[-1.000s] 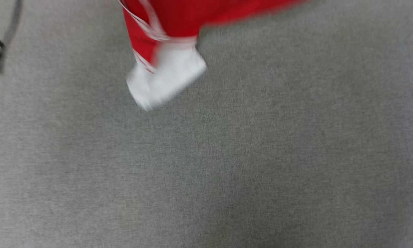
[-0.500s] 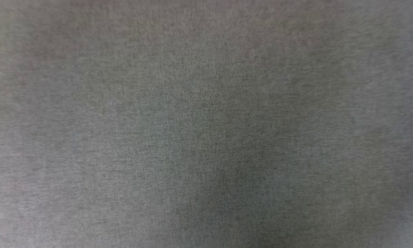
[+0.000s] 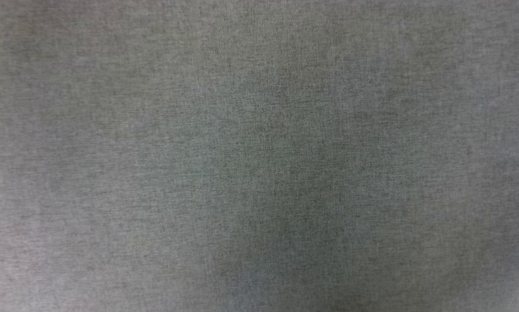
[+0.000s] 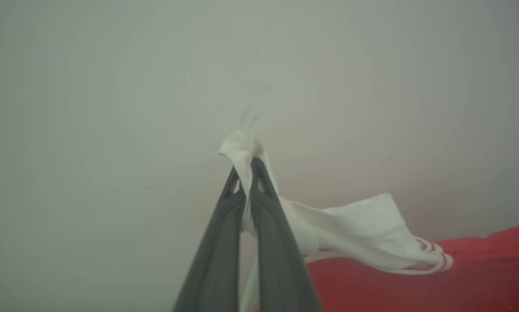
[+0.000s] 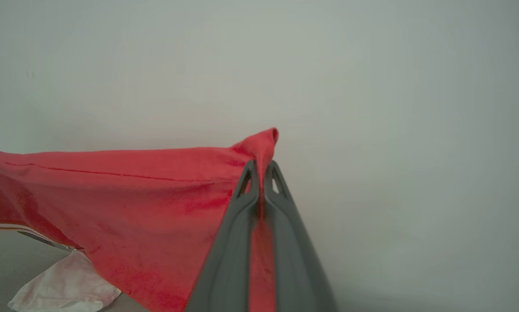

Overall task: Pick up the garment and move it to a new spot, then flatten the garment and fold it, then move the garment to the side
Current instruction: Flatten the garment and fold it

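Between two grippers, one garment (image 5: 125, 195) stretches left to right: the left gripper (image 4: 245, 167) is clamped on its white sleeve (image 4: 355, 221), the right gripper (image 5: 261, 164) on a red corner.

The left gripper (image 4: 244, 169) was pinched tight, its two dark fingers (image 4: 216, 242) pressed together on a white bit of the shirt (image 4: 355, 225). The right gripper (image 5: 262, 170) was pinched tight too, fingers side by side, on a red corner of it.

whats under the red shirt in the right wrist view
A white sleeve shows below the red shirt pinched by the right gripper. The cloth hides anything behind it.
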Controlling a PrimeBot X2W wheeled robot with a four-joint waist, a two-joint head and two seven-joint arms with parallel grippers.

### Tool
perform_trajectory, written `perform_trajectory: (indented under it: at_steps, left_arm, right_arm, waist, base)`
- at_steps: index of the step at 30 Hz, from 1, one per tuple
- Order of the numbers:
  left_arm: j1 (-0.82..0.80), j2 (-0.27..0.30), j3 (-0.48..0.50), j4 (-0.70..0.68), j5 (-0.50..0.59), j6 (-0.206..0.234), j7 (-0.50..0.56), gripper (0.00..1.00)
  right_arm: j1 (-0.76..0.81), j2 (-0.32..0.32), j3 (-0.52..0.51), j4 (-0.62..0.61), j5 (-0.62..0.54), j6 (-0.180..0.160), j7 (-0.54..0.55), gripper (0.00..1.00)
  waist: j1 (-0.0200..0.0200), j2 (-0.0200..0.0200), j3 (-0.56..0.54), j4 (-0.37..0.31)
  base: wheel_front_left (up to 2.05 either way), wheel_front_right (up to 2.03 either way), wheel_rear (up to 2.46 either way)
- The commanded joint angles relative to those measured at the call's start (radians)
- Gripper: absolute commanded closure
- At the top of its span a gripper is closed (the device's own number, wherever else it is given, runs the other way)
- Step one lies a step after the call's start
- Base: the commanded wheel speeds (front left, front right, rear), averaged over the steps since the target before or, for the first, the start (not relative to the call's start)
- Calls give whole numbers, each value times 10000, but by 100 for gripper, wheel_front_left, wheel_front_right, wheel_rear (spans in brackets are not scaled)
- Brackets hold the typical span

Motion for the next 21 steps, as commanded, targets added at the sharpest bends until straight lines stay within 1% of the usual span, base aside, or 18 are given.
perform_trajectory:
  at_steps: [1,6,10,17,21]
  left_arm:
    - [293,-74,-7,122,-81,-109,-70,100]
    - [1431,-371,-134,511,-366,-364,-356,100]
    - [2807,-718,-300,686,-544,-489,-691,100]
    - [5433,-1222,-581,505,-868,-563,-1223,100]
    - [7012,-1272,-673,102,-1007,-524,-1528,100]
  right_arm:
    - [327,22,152,178,129,-7,-91,100]
    - [1289,68,892,628,486,-7,-204,100]
    - [2455,134,1380,854,734,-7,-377,100]
    - [4656,99,1991,888,1167,-7,-801,100]
    - [6020,-44,2198,595,1427,-7,-1084,100]
  waist:
    - [-1,0,-139,45]
    - [-1,0,-880,175]
    - [-1,0,-1717,287]
    - [-1,0,-3264,404]
    - [-1,0,-4016,395]
  base:
    - [0,0,0]
    - [0,0,0]
    - [0,0,0]
    - [0,0,0]
    - [0,0,0]
